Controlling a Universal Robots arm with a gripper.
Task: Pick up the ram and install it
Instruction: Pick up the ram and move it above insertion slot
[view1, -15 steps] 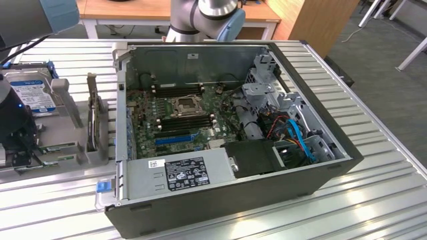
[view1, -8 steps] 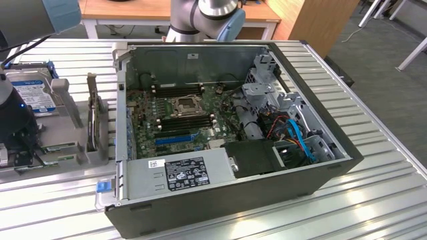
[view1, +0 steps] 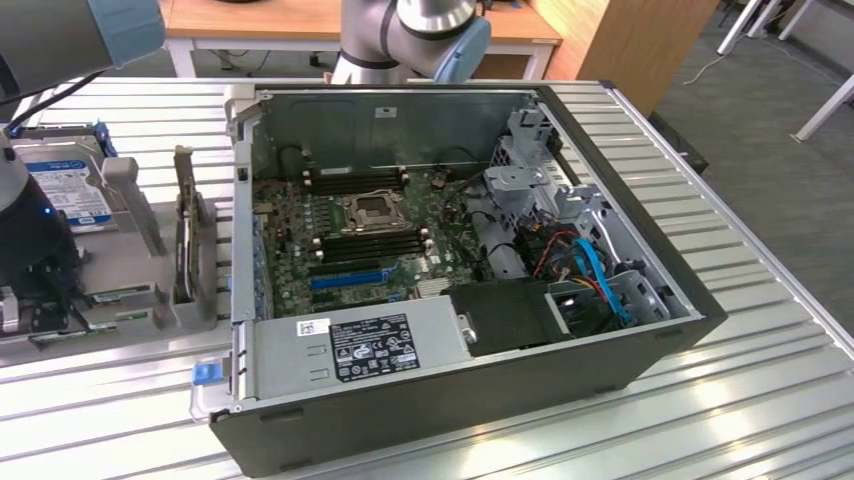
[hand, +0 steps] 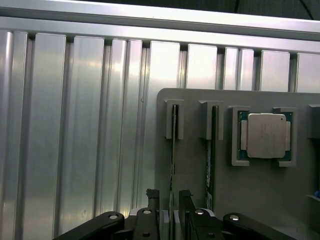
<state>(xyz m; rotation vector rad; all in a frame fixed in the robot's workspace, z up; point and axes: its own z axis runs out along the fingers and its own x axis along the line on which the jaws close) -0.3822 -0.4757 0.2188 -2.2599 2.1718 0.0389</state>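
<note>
The pincer (hand: 169, 192) stands apart. Its two black fingers (hand: 152, 192) straddle the ram (hand: 174, 155), a thin green circuit-board stick seen edge-on, and nothing is clamped. The ram stands upright in a slot of the flat grey plastic holder (hand: 250, 200). Just beside it stands a second thin dark board (hand: 212, 160), and beyond that a square silver-lidded processor (hand: 264, 135) sits in its own recess. The holder rests on the ribbed aluminium tabletop (hand: 75, 125).

To grip well, I judge the fingers should stay centred on the stick, meet its flat faces squarely and keep clear of the neighbouring board.

The wrist view gives this close alignment. The exterior view gives the wider layout. The dark robot arm (view1: 27, 240) is over the holder (view1: 158, 300) at the exterior view's left. To the right is the open black computer case (view1: 467, 400) with the long black slots (view1: 374, 245) on its green motherboard (view1: 287, 250).
</note>
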